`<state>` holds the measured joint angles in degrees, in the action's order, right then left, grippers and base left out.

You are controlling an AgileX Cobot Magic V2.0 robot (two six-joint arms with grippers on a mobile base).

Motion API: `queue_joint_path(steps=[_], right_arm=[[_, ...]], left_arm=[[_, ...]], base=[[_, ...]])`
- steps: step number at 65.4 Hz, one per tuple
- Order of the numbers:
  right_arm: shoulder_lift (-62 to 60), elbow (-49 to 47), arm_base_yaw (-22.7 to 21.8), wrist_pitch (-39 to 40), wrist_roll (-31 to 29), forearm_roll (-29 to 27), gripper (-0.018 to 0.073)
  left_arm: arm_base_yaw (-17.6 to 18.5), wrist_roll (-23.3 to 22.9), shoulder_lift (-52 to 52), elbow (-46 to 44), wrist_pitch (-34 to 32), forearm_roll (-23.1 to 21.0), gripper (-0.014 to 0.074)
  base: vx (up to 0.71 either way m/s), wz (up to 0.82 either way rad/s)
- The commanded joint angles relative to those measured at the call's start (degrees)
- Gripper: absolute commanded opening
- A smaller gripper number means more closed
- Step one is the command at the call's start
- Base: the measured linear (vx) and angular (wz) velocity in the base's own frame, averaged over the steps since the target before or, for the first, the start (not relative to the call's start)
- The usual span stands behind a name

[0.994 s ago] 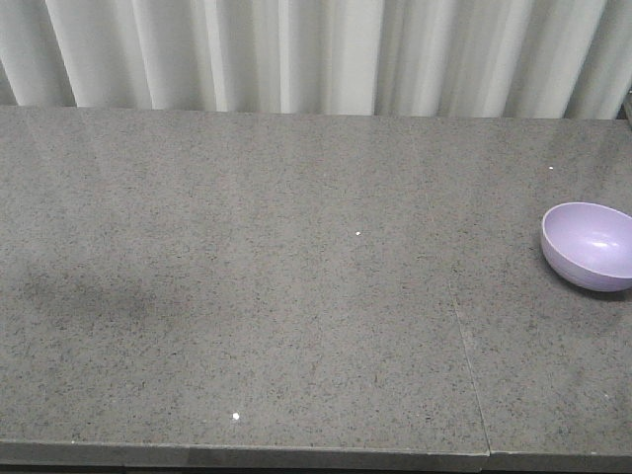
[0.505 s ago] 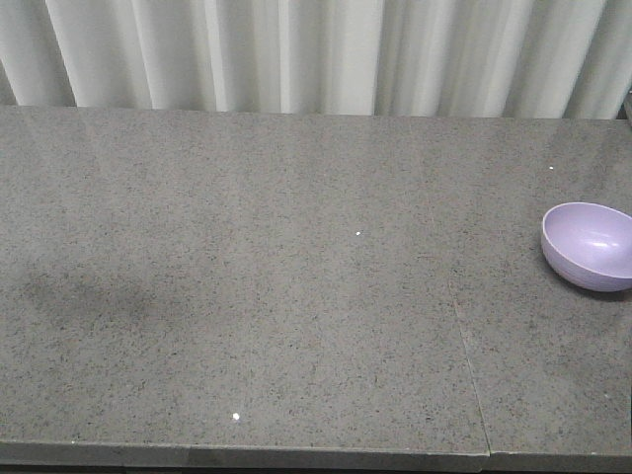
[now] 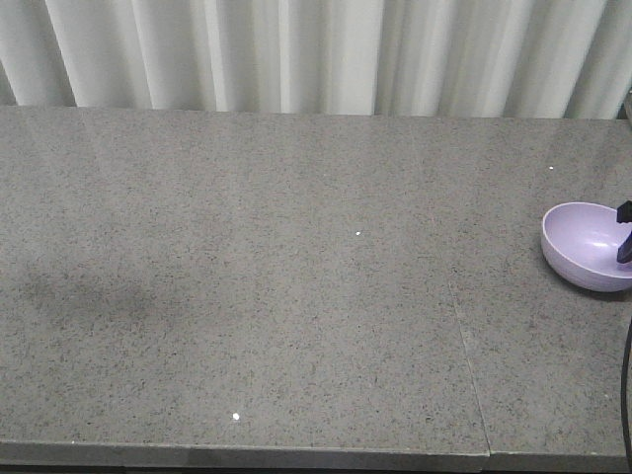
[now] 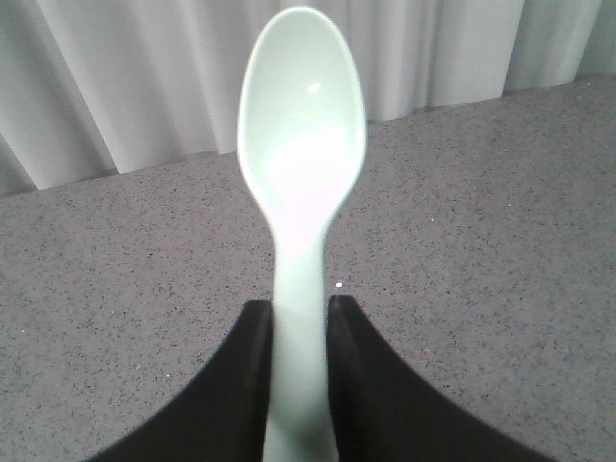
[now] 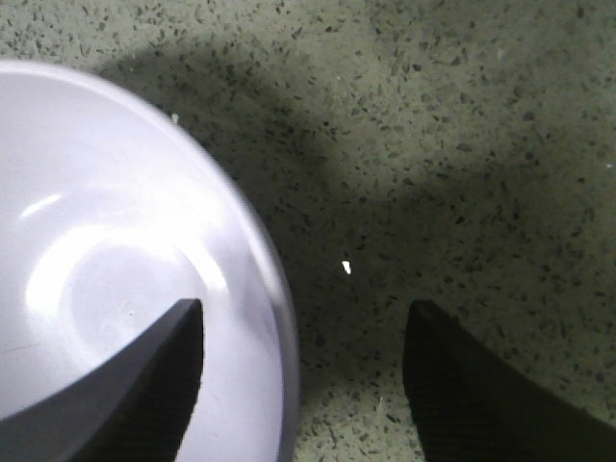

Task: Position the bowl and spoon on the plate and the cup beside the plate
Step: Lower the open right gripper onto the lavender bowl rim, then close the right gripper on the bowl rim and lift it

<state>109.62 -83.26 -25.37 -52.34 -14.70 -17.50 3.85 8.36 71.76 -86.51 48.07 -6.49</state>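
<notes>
The grey counter [image 3: 296,296] is carrying the bowl [image 3: 585,244] at the frame's right edge. The right pincer [image 5: 303,323] is spread wide, straddling the bowl's rim. The left pincer [image 4: 299,320] is clamping the handle of the spoon [image 4: 303,144], scoop pointing up-frame.

The left gripper [image 4: 298,308] has two smooth matte black fingers [image 4: 245,385] at bottom centre. The right gripper [image 5: 303,313] has dark grey fingers [image 5: 462,385] with finely ribbed faces, low in frame. A thin black cable [image 3: 626,395] hugs the right edge.
</notes>
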Motion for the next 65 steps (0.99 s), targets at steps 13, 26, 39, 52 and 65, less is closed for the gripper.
queue_joint_path(steps=[13,26,39,52,65], right_arm=[[-2.3,-1.9,-0.5,1.0,-0.9,-2.0,0.0139],[-2.3,-1.9,-0.5,1.4,-2.2,-5.1,-0.0011],[-3.8,-1.9,-0.5,0.7,-9.7,-16.8,-0.001],[-10.8,-1.9,-0.5,-4.0,-21.8,-34.0,-0.0008],[-21.7,-1.9,-0.5,-9.7,-27.4,-45.5,-0.0006]], left_arm=[[0.2,-0.4,-1.3,-1.5,-4.0,-0.8,-0.0008],[0.2,-0.4,-1.3,-1.5,-4.0,-0.8,-0.0008],[0.2,-0.4,-1.3,-1.5,-4.0,-0.8,-0.0008],[0.2,-0.4,-1.3,-1.5,-4.0,-0.8,-0.0008],[0.2,-0.4,-1.3,-1.5,-3.6,-0.7,-0.0008]], base=[[0.0,0.0],[0.0,0.0],[0.0,0.0],[0.0,0.0],[0.0,0.0]])
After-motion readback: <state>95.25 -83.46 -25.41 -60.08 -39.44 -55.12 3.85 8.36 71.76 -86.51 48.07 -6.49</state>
